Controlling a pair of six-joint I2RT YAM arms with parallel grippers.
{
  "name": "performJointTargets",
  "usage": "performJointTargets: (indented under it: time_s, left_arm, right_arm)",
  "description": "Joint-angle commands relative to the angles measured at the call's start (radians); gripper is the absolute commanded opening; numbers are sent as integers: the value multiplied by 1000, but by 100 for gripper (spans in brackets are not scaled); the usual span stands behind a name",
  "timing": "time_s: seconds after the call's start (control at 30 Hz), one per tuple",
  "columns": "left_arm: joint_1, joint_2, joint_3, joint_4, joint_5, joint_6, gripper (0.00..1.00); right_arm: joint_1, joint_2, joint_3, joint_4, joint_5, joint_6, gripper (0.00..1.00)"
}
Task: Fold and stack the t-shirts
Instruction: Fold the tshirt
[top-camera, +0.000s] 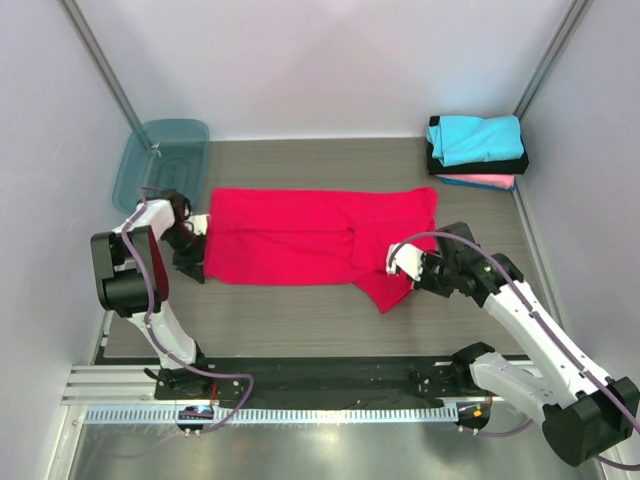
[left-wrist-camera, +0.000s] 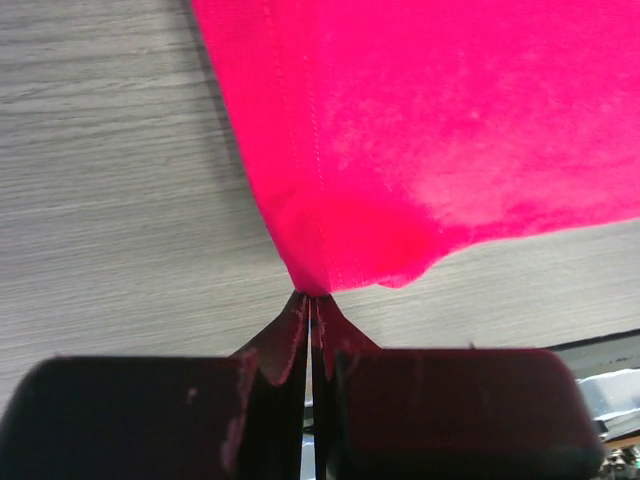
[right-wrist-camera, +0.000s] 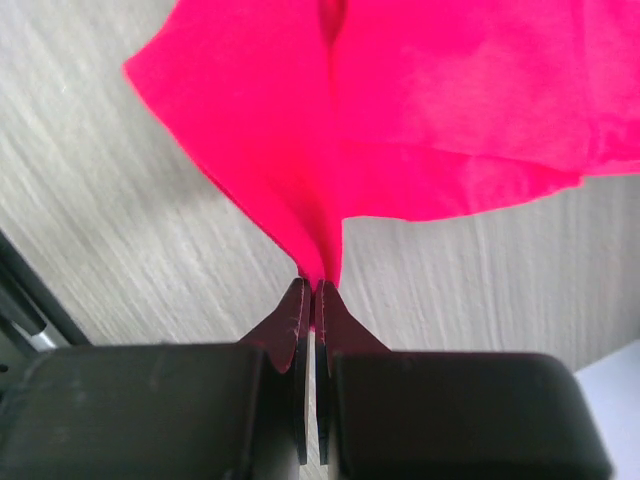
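The large red t-shirt (top-camera: 300, 235) lies spread out, partly folded lengthwise, in the middle of the table. My left gripper (top-camera: 198, 250) is shut on its left near corner; the left wrist view shows the cloth (left-wrist-camera: 450, 120) pinched at the fingertips (left-wrist-camera: 310, 295). My right gripper (top-camera: 405, 270) is shut on the shirt's right near edge; the right wrist view shows the cloth (right-wrist-camera: 400, 100) drawn into a peak at the tips (right-wrist-camera: 315, 283). A folded stack stands at the far right corner: cyan shirt (top-camera: 475, 138) on a black one (top-camera: 480, 165) on a pink one (top-camera: 478, 181).
A translucent teal plastic bin (top-camera: 160, 160) lies at the far left corner, partly off the wooden tabletop (top-camera: 300, 310). White walls and metal posts close in the sides and back. The arms' base rail (top-camera: 300, 385) runs along the near edge.
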Motion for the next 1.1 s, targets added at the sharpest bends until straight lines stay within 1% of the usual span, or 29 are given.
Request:
performJointTargets:
  time_s: [0.0,0.17,0.3,0.43,0.53,0.67,0.87,1.07]
  left_arm:
    - [1,-52,45,-26,30,50,0]
    - [3,-83,70,-54,30,73,0]
    - [1,-75,111,-66,30,77,0]
    - [1,-57,163,-74,31,76,0]
    - [1,-26,206,-80,36,73,0]
    - [-6,17,277,-87,45,64,0]
    - [-41,107,397,-118,54,50,0]
    - [-46,196,512,-118,42,15,0]
  right_arm:
    - [3,15,70,25,46,77,1]
    - [2,69,147,73,63,120,1]
    - [0,125,189,137,82,132,1]
    - [-33,194,216,199,98,128,1]
    - [-56,237,243,263,127,143,1]
    - [-116,351,318,324,122,187,1]
    - [-142,469,427,375,87,187,1]
    - [-173,624,550,395,66,192,1]
